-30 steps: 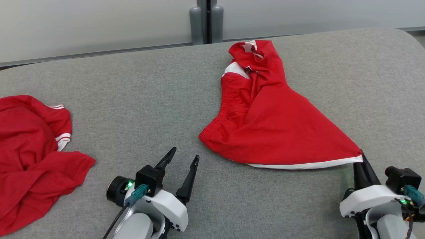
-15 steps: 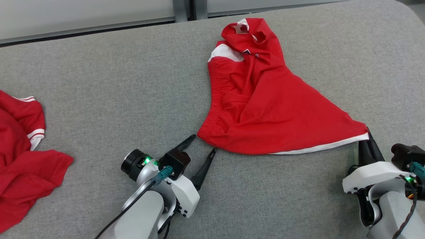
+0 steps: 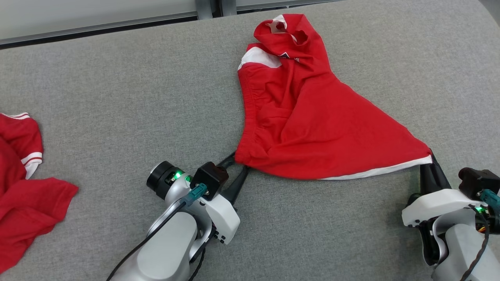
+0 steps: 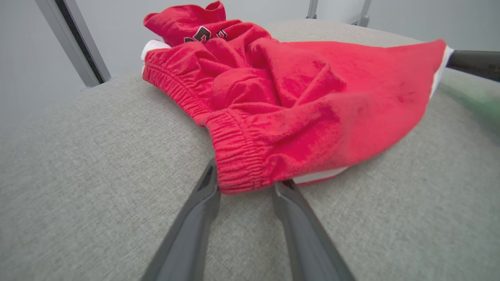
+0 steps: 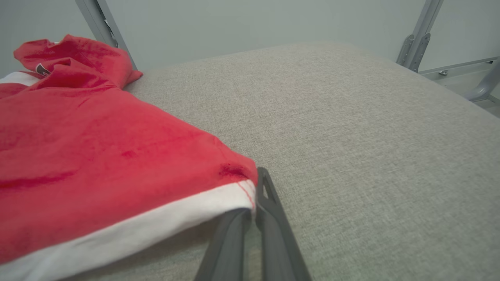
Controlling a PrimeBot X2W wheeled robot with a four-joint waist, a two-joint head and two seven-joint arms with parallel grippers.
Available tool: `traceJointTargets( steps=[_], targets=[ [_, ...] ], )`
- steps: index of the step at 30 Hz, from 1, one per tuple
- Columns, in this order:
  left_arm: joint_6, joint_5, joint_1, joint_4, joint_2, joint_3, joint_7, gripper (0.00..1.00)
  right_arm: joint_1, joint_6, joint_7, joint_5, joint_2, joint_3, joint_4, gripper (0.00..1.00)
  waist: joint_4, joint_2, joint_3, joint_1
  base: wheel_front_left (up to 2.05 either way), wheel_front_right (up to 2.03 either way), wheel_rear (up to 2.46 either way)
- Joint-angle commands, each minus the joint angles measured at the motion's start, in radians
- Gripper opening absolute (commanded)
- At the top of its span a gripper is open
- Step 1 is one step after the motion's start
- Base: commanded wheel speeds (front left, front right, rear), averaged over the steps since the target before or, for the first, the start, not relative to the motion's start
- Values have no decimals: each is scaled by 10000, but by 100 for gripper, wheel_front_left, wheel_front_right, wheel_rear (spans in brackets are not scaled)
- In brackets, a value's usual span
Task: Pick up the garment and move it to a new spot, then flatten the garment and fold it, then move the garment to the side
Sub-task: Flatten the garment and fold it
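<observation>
The garment (image 3: 304, 125) is a pair of red shorts with white trim, lying spread and rumpled on the grey padded table (image 3: 117, 97). My left gripper (image 3: 238, 163) is at its near-left waistband corner. In the left wrist view that elastic corner (image 4: 242, 168) sits between the two fingers of my left gripper (image 4: 246, 181), which stand part-way open on either side of it. My right gripper (image 3: 430, 160) is shut on the garment's white-hemmed right corner. The right wrist view shows this gripper (image 5: 256, 187) pinching the hem (image 5: 218, 199), with the cloth (image 5: 97, 148) stretching away to the left.
A second red garment with white stripes (image 3: 19, 183) lies crumpled at the table's left edge. A pale wall and grey metal posts (image 3: 207, 6) stand behind the table's far edge. Bare grey padding lies between the two garments.
My left gripper has moved forward and right to the waistband corner, and its jaws have narrowed around it. The head camera has tilted down. My right gripper keeps its hold on the hem.
</observation>
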Motion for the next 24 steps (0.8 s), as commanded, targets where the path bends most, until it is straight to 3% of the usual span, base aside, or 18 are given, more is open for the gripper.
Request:
traceJointTargets(
  steps=[1,13,24],
  targets=[
    [-32,-31,-36,-87,46,-27,-5,0,-82,2,-10,4,-24,-12,16,0,28,0,-21,0,0,0,0],
    [-35,-340,470,-903,330,-51,-5,0,64,2,-10,-229,-189,8,-670,0,454,0,-729,0,0,0,0],
    [-36,-1552,-416,-2440,1742,-542,-7,0,-963,2,-11,-91,-815,823,-2282,0,847,0,-2062,0,0,0,0]
  ],
)
